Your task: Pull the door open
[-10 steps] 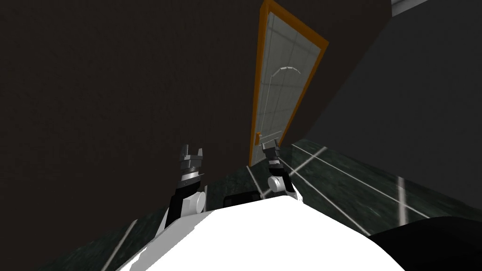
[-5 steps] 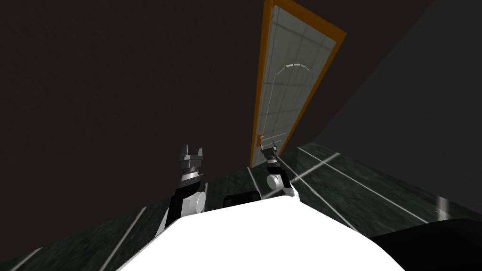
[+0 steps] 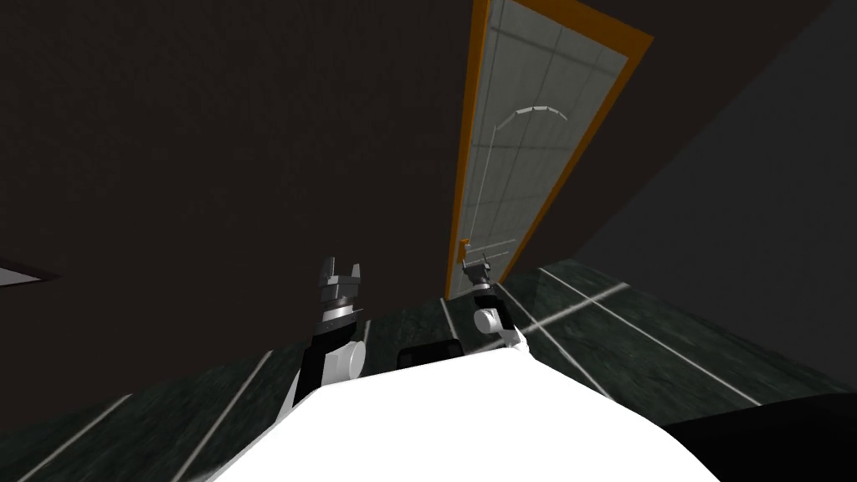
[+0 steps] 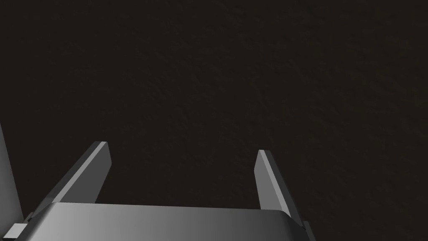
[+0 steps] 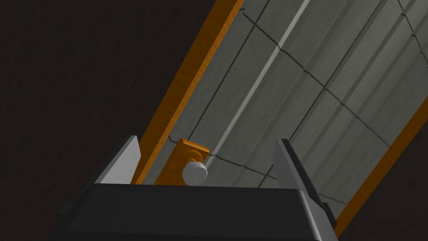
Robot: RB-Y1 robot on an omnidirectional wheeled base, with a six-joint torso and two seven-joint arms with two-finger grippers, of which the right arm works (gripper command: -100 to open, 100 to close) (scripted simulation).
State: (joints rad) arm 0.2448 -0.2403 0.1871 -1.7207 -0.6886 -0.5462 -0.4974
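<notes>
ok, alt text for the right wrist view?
The open right gripper shows a round grey knob on an orange plate between its fingers, ungripped. Behind is a grey panelled door in an orange frame, beside a dark wall.

No text, label, brand, number or sign can be read anywhere. The grey door (image 3: 523,167) in the upper right of the head view, its orange frame (image 5: 191,83) and the dark wall (image 3: 209,151) bear no writing.
</notes>
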